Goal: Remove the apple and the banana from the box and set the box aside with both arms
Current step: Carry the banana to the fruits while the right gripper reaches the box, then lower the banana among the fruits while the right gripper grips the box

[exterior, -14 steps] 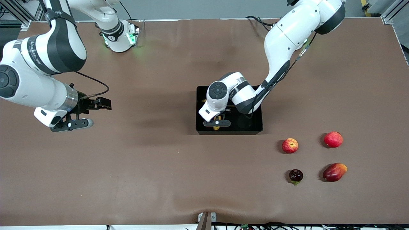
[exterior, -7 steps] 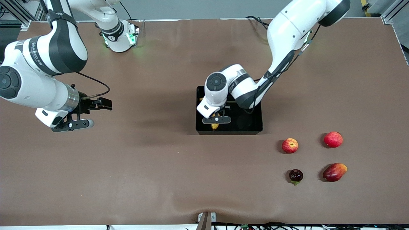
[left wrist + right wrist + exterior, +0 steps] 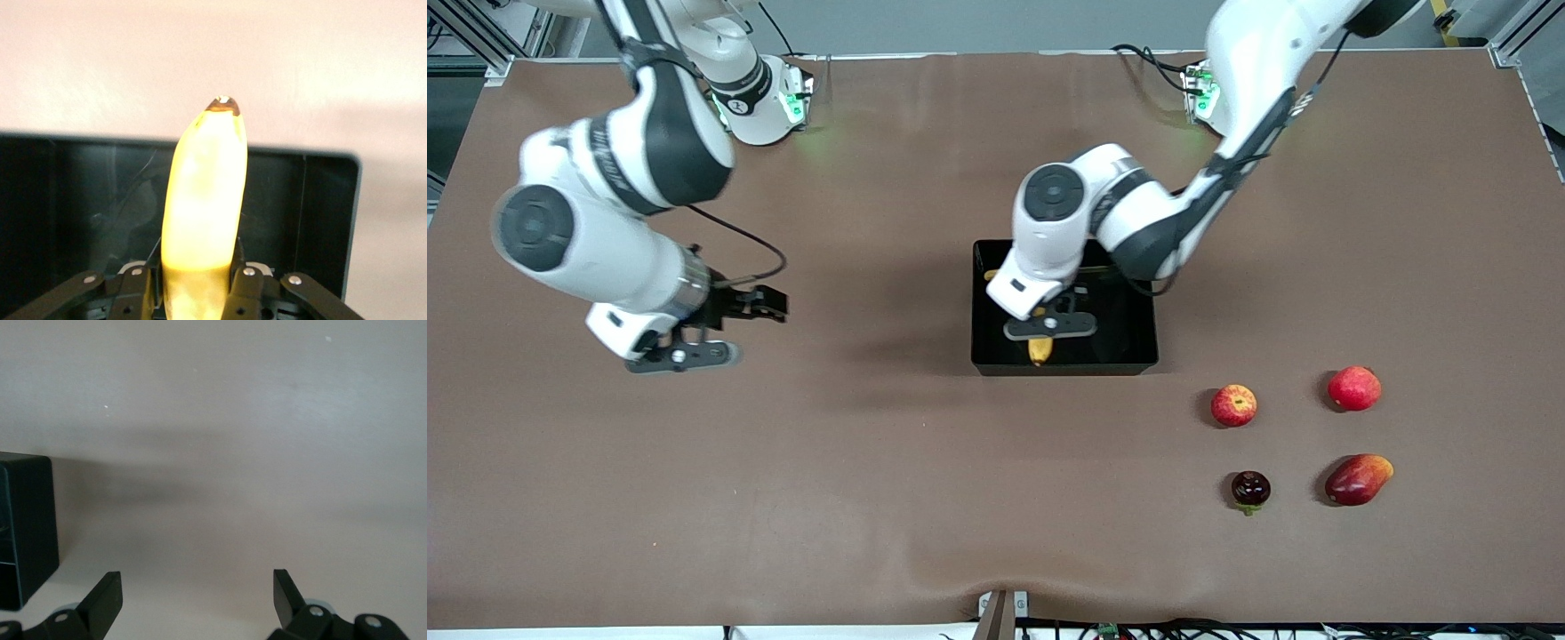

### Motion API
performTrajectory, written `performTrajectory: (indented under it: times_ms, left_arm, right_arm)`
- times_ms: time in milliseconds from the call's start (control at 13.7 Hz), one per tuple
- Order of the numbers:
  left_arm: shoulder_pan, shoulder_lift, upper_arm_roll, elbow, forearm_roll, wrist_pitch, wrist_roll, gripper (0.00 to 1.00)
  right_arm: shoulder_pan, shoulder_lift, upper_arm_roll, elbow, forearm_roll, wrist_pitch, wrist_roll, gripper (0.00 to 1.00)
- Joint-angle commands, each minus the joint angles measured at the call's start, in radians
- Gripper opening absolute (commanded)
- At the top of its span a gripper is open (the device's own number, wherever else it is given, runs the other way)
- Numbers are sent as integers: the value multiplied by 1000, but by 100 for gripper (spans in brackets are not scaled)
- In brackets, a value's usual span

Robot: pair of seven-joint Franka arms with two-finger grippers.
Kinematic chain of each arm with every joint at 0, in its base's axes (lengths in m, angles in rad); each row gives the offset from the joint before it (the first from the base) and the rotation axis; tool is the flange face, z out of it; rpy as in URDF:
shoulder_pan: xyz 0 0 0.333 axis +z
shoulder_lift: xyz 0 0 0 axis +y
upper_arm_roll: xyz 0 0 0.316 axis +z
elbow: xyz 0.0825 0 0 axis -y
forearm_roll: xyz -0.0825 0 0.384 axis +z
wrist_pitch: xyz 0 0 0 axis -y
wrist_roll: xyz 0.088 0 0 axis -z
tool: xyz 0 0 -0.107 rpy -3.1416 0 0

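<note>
My left gripper [image 3: 1049, 327] is shut on the yellow banana [image 3: 1040, 348] and holds it over the black box [image 3: 1138, 360]. In the left wrist view the banana [image 3: 203, 200] sticks out from between the fingers [image 3: 243, 283], with the box's wall [image 3: 320, 200] below it. The red apple with yellowish streaks [image 3: 1233, 405] lies on the table, nearer to the front camera than the box, toward the left arm's end. My right gripper [image 3: 680, 356] hangs open and empty over bare table toward the right arm's end. Its wrist view shows a corner of the box [image 3: 27, 527].
A pinkish-red round fruit [image 3: 1354, 388] lies beside the apple. A red-orange mango [image 3: 1358, 479] and a small dark fruit [image 3: 1250, 489] lie nearer to the front camera. A brown mat [image 3: 871, 489] covers the table.
My left gripper has risen over the box with the banana in it. The right arm has moved toward the box, its gripper still open.
</note>
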Motion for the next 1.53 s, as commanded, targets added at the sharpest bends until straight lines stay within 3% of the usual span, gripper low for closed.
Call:
performTrajectory:
  times_ms: [0,219,438,802,948,1167,1458]
  left_arm:
    - [213,-54,-128,-25,-25,-18,115,0]
    - [454,-51,-245,-28,-25,-20,279,0]
    - [581,-40,-245,-32,-23,-90,460,0]
    - [825,24,-238,-83,70,-107,766,0]
    - [856,83,-232,-81,151,-92,775,0]
    - [850,159,-167,-83,166,-6,775,0]
    - [844,218,-153,-95,215,12,772,0]
  right_arm:
    - [57,42,-7,1,5,58,91,100]
    - [105,91,-7,11,8,133,151,100]
    - [207,180,-7,78,1,172,159,100]
    - [378,328,-8,176,-14,249,407,100]
    - [430,357,-10,175,-14,300,467,100]
    - [459,397,-10,172,-67,317,538,100]
    - [470,427,-11,159,-80,317,555,100]
